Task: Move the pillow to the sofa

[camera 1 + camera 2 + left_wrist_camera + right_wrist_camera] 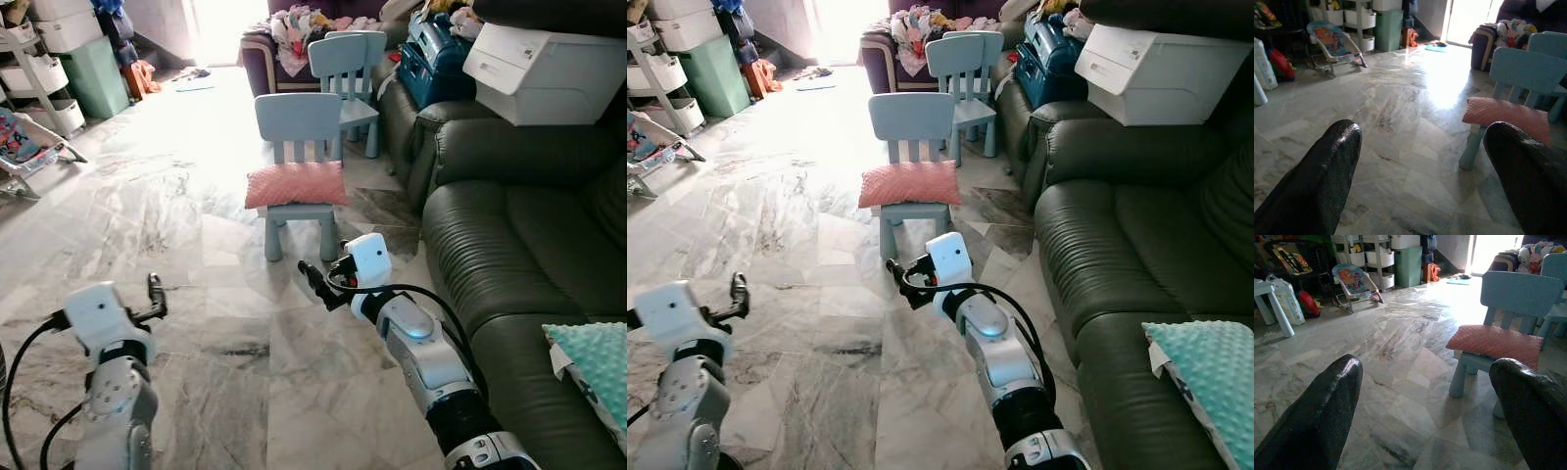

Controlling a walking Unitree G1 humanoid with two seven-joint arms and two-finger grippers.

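Observation:
A pink pillow (296, 183) lies flat on the seat of a small light-blue chair (298, 122) in the middle of the marble floor. The dark leather sofa (519, 235) runs along the right side. My right gripper (315, 282) is raised in front of me, a short way short of the chair, fingers open and empty. My left gripper (155, 294) is held lower left, also open with nothing in it. Both wrist views show the pillow (1493, 343) ahead to the right, beyond the tip of the right-hand black finger.
A second blue chair (351, 69) stands behind the first. A white storage box (544, 70) and a blue bag sit on the sofa's far end; a teal cushion (593, 367) lies on its near seat. Shelves, a green bin and a baby bouncer (29, 142) line the left.

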